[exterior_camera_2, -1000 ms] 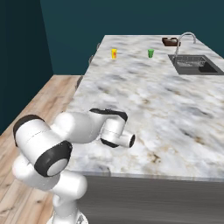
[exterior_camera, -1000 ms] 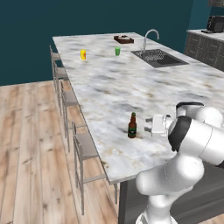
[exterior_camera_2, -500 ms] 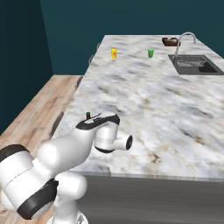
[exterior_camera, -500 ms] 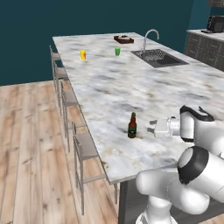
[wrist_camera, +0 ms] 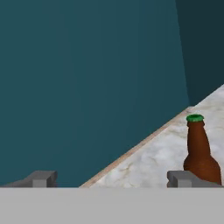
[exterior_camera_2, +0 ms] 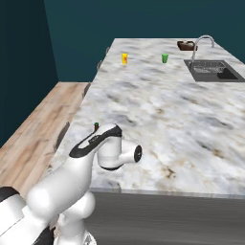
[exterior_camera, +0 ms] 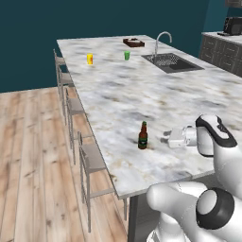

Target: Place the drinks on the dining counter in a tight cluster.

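Observation:
A dark brown beer bottle (exterior_camera: 142, 136) stands upright on the white-grey marble dining counter (exterior_camera: 123, 90), near its front left edge. My gripper (exterior_camera: 166, 138) hovers level with the bottle, a short way to its right, fingers pointing at it. In the hand view the gripper (wrist_camera: 114, 179) is open and holds nothing. There the bottle (wrist_camera: 199, 151) rises just behind the right fingertip (wrist_camera: 188, 178), outside the gap. In the right base view my arm hides the bottle apart from its cap (exterior_camera_2: 96, 125).
A yellow cup (exterior_camera: 90, 58) and a green cup (exterior_camera: 126, 55) stand far back on the counter. Beyond them lies a brown tray (exterior_camera: 133, 42). The sink (exterior_camera: 172, 62) with its curved faucet (exterior_camera: 160, 40) sits back right. Stools (exterior_camera: 92, 163) line the left edge.
My arm's upper links have swung round and lowered, while the hand has stayed just right of the beer bottle. The bottle has not moved, and the gripper stays open.

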{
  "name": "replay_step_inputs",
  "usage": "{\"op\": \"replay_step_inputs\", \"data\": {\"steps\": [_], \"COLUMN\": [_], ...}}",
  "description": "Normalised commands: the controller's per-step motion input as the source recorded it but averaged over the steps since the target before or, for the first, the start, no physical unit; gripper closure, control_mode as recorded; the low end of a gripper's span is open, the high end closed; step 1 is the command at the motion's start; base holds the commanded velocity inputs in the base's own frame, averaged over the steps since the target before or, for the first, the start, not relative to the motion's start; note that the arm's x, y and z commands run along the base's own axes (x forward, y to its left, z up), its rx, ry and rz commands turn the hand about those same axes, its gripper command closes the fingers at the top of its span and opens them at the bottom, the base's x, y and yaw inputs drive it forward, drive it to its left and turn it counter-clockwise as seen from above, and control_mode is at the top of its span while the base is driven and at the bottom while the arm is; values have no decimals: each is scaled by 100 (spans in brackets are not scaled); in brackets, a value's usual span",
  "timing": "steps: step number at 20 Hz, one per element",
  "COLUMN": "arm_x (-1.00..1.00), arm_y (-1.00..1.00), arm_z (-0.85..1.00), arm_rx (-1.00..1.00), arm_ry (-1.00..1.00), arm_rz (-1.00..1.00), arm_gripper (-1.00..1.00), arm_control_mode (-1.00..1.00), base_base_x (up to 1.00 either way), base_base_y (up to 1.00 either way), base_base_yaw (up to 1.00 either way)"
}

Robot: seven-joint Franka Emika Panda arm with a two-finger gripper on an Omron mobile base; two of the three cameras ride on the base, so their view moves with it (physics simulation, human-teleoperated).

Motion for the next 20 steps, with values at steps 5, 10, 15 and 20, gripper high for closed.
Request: {"op": "replay_step_inputs", "data": {"steps": [5,10,15,20], "arm_x": [-15,-11,-1,0], "arm_y": [9,3,0,0], "arm_z": [7,10,0,0], "arm_rx": [-5,0,0,0], "arm_ry": [-15,-4,0,0], "arm_rz": [9,7,0,0], "arm_gripper": [-100,-100,-100,-100], "arm_control_mode": [-100,-100,-100,-100], "base_base_x": [0,0,0,0], "base_base_y": [0,0,0,0], "base_base_yaw": [0,0,0,0]}}
